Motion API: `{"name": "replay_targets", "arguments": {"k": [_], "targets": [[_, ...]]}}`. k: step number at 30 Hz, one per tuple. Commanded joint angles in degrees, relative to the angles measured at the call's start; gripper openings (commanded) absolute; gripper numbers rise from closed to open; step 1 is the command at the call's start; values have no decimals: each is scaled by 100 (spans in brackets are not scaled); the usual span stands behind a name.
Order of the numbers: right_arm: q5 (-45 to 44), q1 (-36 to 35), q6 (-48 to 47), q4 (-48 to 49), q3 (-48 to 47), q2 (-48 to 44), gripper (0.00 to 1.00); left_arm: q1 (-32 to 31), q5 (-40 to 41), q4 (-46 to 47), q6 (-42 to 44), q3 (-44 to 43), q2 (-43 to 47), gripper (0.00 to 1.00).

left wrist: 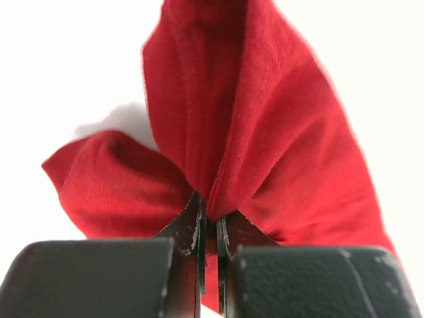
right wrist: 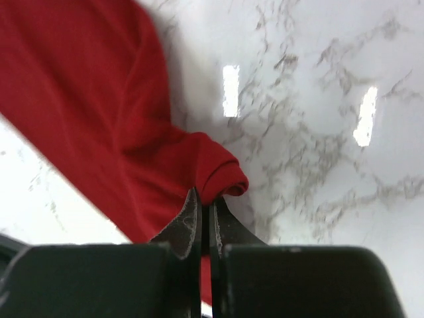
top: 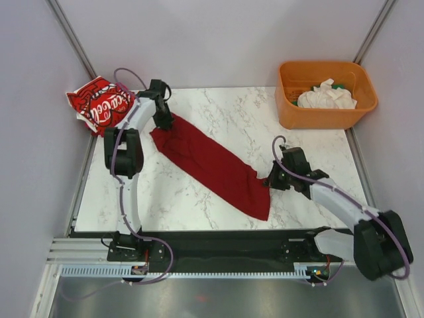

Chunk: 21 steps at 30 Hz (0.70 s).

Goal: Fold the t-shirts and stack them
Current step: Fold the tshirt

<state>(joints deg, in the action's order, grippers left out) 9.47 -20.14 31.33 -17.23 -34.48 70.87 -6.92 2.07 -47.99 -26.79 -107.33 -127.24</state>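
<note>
T-shirt clamped: left end effector, right end effector

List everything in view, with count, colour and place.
plain dark red cloth t-shirt: one, dark red, stretched diagonally across the table.
bright red cloth t-shirt with white lettering: one, red, folded at the far left corner.
orange plastic tub: one, orange, far right corner.
white cloth bundle: one, white, inside the tub.
white marble-pattern table: one, grey-veined white, under everything.
left hand: one, black, shut on the shirt's far end.
right hand: one, black, shut on its near end.
</note>
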Motion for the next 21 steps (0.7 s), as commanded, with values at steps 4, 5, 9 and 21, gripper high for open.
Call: {"name": "replay_targets", "arguments": {"k": [4,5,9,21], "targets": [[555,-349,1312,-53,818,-1496,0,-327,-1110,-168,235,-3396,-2031,2],[538,-524,1566,305,994,-1645,0,-371,-1538,-45,227,-3696,-2250,2],[-216,-1936,3095,1169,1646,-2235,0,-634,-2158,1114,147,-3797,-2577,5],[-1922,-4936,3634,1293,390,-259,0,-741,-2518,2953,59,-3831,-2894,18]]}}
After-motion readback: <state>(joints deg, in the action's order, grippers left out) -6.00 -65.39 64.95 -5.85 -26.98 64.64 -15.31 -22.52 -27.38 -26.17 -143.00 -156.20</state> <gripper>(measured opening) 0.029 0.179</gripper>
